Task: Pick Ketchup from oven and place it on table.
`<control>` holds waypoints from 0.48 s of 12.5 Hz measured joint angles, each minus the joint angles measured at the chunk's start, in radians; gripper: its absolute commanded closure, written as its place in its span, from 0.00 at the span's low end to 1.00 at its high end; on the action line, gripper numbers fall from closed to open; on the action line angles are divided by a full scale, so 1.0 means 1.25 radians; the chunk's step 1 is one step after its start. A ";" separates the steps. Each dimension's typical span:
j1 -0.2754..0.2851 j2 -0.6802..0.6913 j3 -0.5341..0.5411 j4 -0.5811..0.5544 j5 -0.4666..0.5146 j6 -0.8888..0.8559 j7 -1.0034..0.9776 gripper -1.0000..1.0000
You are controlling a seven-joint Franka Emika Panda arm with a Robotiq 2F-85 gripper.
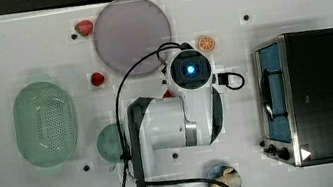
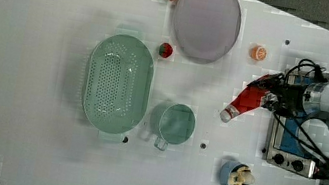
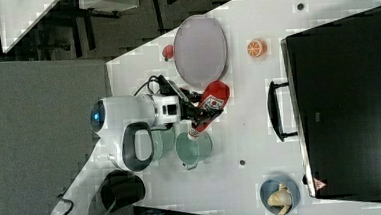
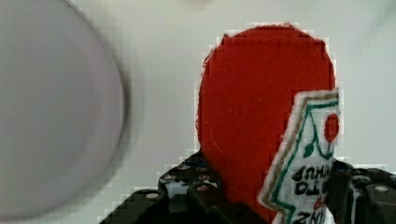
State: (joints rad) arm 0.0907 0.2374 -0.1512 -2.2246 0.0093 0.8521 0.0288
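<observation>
The gripper [image 2: 267, 97] is pinching the Ketchup [image 2: 244, 102], one black finger on each side of the red body at about label height, as the wrist view shows. In the left view the bottle hangs tilted in the grasp, white cap lowest, out over the table [image 2: 39, 10] and clear of the oven [image 2: 293, 144], between the oven front and the green mug [image 2: 176, 123]. The right view puts it above the mug, just beside the grey plate [image 3: 200, 49].

By my reading the pick is done and the carry is under way; the placing remains. The next move calls for bringing the bottle down onto a bare patch of tabletop, away from the mug and plate, and probably levelling it or setting it on its side, since a slanted, cap-down bottle would tip or roll once let go. Only then should the fingers spread.

The bottle's white label has a green and tan border with a small red fruit drawn on it and dark lettering below; the letters appear upside down and partly hidden by a finger, so I cannot read a word or brand. A small red-and-white warning triangle sits at one corner of the oven's black top.
</observation>
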 measured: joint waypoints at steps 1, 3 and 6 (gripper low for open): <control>-0.008 0.043 0.000 -0.013 0.021 0.017 0.001 0.37; 0.001 0.044 -0.020 -0.052 0.014 0.038 0.006 0.29; 0.008 0.058 -0.008 -0.041 0.010 0.048 0.006 0.00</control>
State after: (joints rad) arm 0.1008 0.3098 -0.1619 -2.2754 0.0220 0.9121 0.0362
